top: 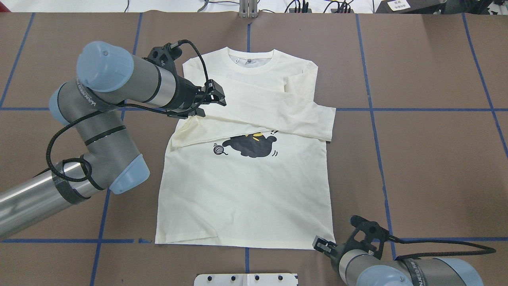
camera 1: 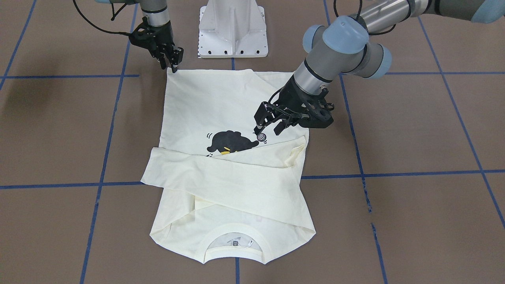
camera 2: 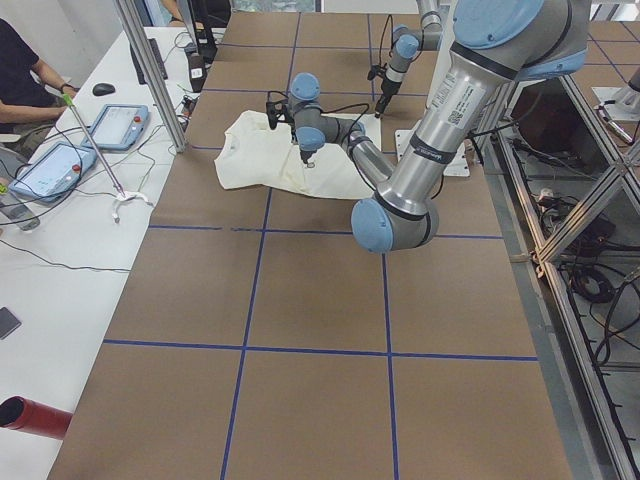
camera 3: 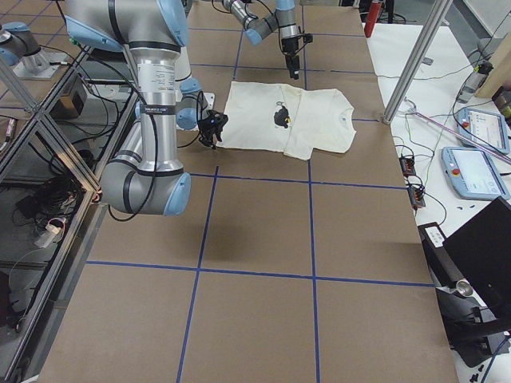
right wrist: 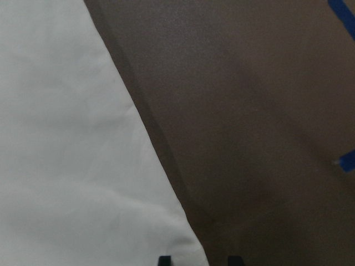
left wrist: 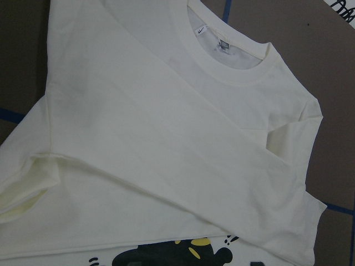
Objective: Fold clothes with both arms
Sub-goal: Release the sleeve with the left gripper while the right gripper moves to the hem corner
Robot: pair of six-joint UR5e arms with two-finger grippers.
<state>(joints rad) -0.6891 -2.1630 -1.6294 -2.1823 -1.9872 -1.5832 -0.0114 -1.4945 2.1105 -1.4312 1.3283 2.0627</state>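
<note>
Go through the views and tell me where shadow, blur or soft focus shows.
Front-facing view: sharp, with a soft dark shadow on the table toward the view's left, beyond the shirt. Right wrist view: soft focus, a shadow band along the shirt's edge, the right gripper barely in frame. Left wrist view: crisp, the pale cloth evenly lit.

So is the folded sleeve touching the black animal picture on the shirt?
Touching. The front-facing view shows the sleeve lying across the shirt, its edge overlapping and hiding part of the black animal picture.
</note>
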